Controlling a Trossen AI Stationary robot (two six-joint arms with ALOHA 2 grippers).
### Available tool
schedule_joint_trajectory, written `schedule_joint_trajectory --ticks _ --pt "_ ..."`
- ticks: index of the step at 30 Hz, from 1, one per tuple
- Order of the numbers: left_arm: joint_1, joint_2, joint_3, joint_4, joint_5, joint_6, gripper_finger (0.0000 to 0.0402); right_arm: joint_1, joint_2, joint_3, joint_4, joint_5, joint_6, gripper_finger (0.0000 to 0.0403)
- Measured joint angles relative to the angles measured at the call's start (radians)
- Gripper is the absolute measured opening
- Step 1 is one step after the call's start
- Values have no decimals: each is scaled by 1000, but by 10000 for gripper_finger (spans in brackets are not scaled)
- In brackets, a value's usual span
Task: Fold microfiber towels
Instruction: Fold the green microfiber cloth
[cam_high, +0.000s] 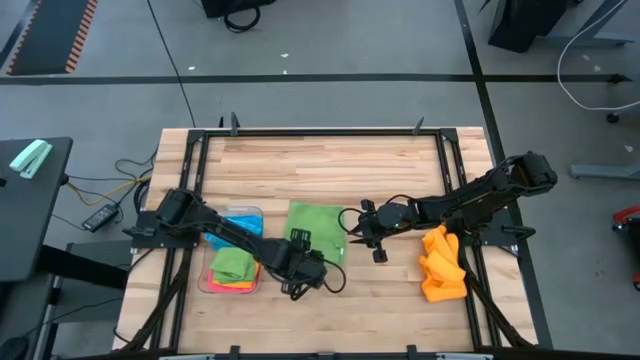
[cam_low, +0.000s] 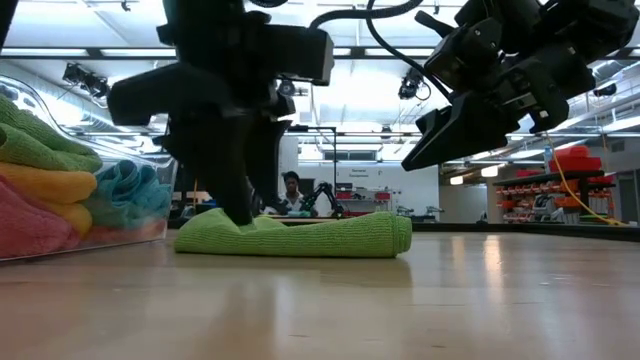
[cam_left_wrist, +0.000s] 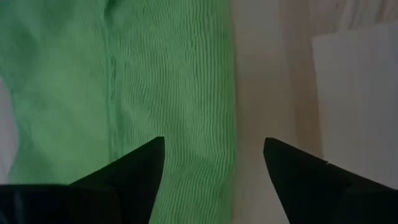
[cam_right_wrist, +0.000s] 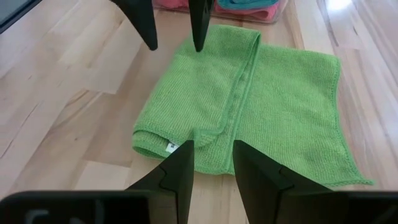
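A green microfiber towel (cam_high: 318, 225) lies flat on the wooden table, one side folded over onto the rest (cam_right_wrist: 205, 93). My left gripper (cam_left_wrist: 212, 143) is open and points down at the towel's near left corner (cam_right_wrist: 175, 43), one fingertip over the cloth and the other over bare wood. My right gripper (cam_right_wrist: 211, 158) hangs open, its fingers a narrow gap apart, above the towel's right edge and clear of it (cam_low: 420, 155). Orange towels (cam_high: 442, 265) lie heaped at the right. Folded towels fill a clear tray (cam_high: 245, 212) at the left. My left gripper comes at the towel's near left corner (cam_low: 225, 232) from above, its fingers on either side of the folded edge (cam_left_wrist: 231, 112). I cannot tell whether a fingertip (cam_low: 240, 205) touches the cloth. Nothing is pinched between the fingers.
The clear tray (cam_low: 100, 215) with pink, orange, green and blue towels stands close to the left of the green towel. A black frame runs round the tabletop (cam_high: 330, 132). Bare wood lies toward the far edge and the near edge. A person shows in the room beyond (cam_low: 291, 190).
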Motion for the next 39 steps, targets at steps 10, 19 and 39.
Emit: schedule_joint_trajectory --ticks 10,19,39 --pt "-25 0 -49 80 -84 24 286 0 0 0 3 -1 4 119" --pt "-37 0 -70 83 -101 50 286 0 0 1 4 -1 6 119" --pt "-40 -4 -183 145 -199 67 190 0 0 1 31 -17 4 119"
